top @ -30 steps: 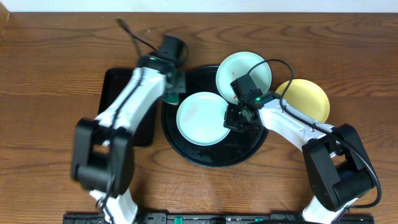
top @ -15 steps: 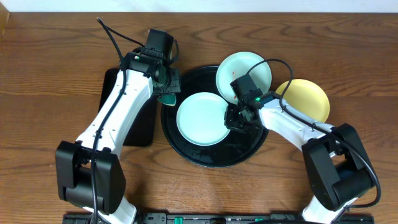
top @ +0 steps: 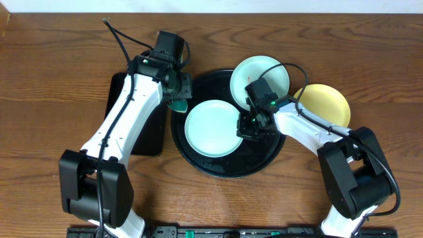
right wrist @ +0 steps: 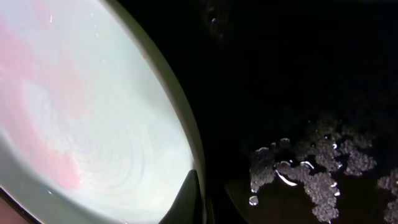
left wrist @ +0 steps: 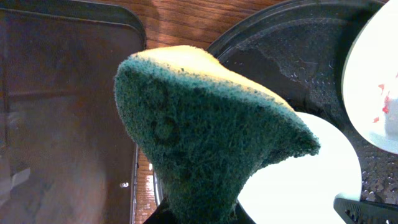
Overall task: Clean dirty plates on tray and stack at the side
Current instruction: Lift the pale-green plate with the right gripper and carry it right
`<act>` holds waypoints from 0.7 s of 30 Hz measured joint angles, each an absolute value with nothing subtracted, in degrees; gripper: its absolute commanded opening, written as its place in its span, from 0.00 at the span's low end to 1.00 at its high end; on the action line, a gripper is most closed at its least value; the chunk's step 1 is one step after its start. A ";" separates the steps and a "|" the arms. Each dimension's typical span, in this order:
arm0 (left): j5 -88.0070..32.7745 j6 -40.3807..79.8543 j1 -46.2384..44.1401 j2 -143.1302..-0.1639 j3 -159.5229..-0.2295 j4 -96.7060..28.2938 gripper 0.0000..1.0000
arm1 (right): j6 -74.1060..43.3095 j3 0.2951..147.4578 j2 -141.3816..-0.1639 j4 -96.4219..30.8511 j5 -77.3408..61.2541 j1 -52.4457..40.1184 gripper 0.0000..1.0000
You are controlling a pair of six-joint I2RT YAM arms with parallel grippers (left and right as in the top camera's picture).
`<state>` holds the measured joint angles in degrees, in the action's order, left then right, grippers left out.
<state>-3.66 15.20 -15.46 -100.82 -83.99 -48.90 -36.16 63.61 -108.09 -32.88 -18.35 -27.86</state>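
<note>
The left gripper (top: 177, 92) is clamped on a green-and-yellow sponge (left wrist: 199, 124) that hangs over the near rim of the round tray (top: 258, 157). Just past the sponge, toward the tray's middle, the nearer mint plate (top: 211, 127) lies flat. It is round, so no axis matters. I judge the left arm only needs a short reach inward and down to wipe it. At that plate's opposite edge sits the right gripper (top: 250, 125), jaws together. The right wrist view shows two dark fingertips (right wrist: 189, 194), one on each side of the rim, over wet tray. It also shows a pinkish film that overhead misses. Behind the right gripper lies the second mint plate (top: 264, 71), its red smears clearest from the left wrist. Farthest, off the tray, sits the yellow plate (top: 327, 106).
</note>
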 measured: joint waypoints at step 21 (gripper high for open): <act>-3.97 15.20 -15.46 -100.82 -83.99 -49.01 0.08 | -30.30 69.30 -88.20 -46.09 27.31 -39.88 0.01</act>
<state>-3.97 15.20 -15.46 -100.82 -83.99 -49.01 -30.30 69.30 -88.20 -46.09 27.31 -39.88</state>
